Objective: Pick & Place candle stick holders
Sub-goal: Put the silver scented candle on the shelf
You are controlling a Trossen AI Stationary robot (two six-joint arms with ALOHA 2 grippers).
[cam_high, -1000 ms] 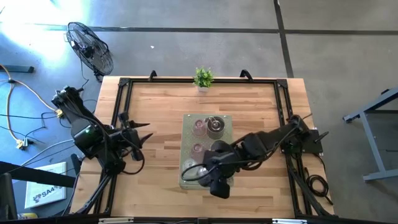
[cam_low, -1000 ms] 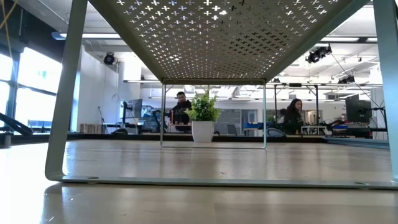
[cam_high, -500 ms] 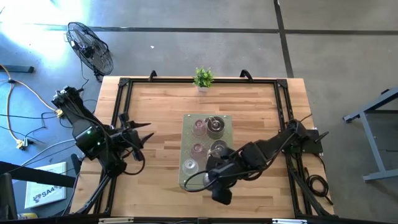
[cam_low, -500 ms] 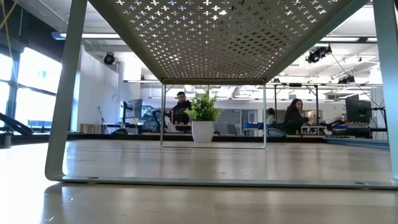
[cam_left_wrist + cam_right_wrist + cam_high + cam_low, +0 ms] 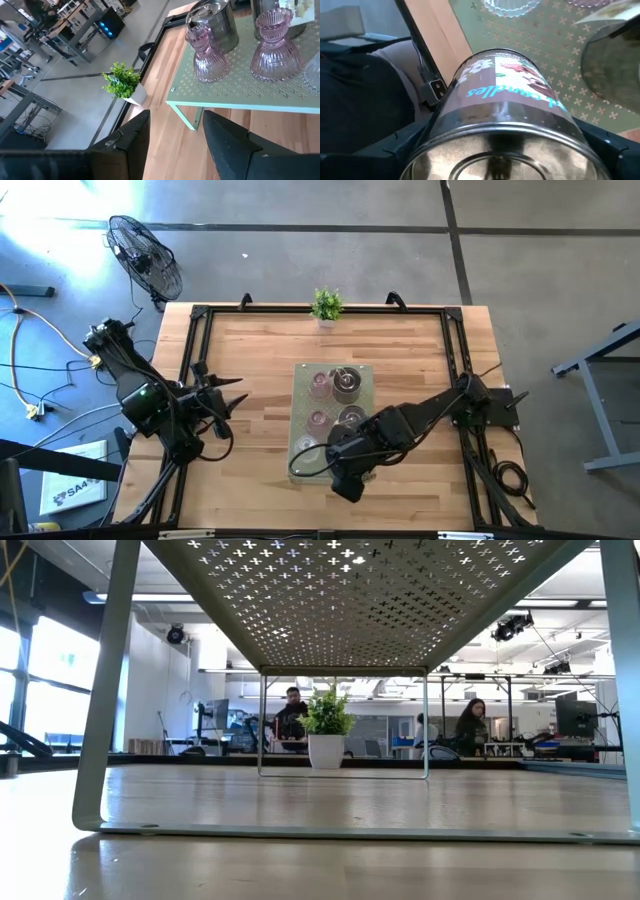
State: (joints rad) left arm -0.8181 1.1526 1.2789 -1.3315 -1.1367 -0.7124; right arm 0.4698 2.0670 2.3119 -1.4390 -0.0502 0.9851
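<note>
A pale green perforated stand [image 5: 300,470] sits at the table's middle. On it stand two pink glass candle stick holders [image 5: 320,385] [image 5: 318,420], two silvery ones [image 5: 346,383] [image 5: 351,418] and a clear one [image 5: 305,446]. My right gripper [image 5: 345,472] hangs over the stand's near end, shut on a silvery tin holder [image 5: 505,85] with a flowered label. My left gripper [image 5: 232,392] waits at the table's left, open, nothing between its fingers. It points at the stand [image 5: 225,95], on which the pink holders [image 5: 207,55] [image 5: 275,50] show. My right gripper pinches the tin's round side wall [image 5: 445,130] between its two fingers [image 5: 405,150], one on each side. The fingers slant steeply down from above. The tin is lifted clear above the stand and lies tilted, its labelled side toward the wrist camera.
A small green potted plant [image 5: 326,305] stands at the table's far edge. A black frame rail [image 5: 200,330] runs around the tabletop. Bare wood lies left and right of the stand. A fan [image 5: 145,255] stands on the floor beyond the far left corner. People sit in the room behind.
My right gripper has sunk a little over the stand's near end and rolled about its own pointing line, turning the tin with it. The left arm and the holders on the stand have kept still.
</note>
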